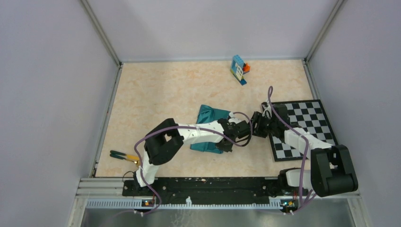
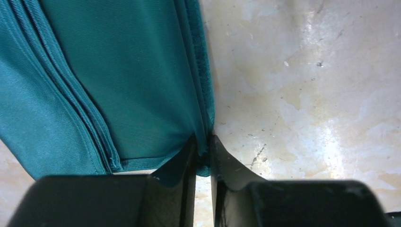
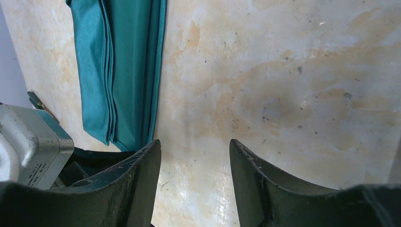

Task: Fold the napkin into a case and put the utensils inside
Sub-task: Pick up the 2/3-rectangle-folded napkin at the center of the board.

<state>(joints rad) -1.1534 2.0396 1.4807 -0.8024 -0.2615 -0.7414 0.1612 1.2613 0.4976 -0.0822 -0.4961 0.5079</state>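
Note:
The teal-green napkin (image 1: 210,116) lies folded into a long strip on the table's middle, partly under my left arm. In the left wrist view the napkin (image 2: 118,80) shows stacked folded edges, and my left gripper (image 2: 203,146) is shut on its right edge near the corner. My right gripper (image 1: 257,126) is open and empty just right of the left gripper. In the right wrist view my right gripper (image 3: 195,151) hovers over bare table with the napkin (image 3: 118,66) at upper left. The utensils (image 1: 124,155), golden with dark green parts, lie at the table's near left edge.
A black-and-white checkerboard mat (image 1: 312,118) lies at the right, under my right arm. Blue-orange toy blocks (image 1: 239,69) stand at the back. Grey walls close in the table on three sides.

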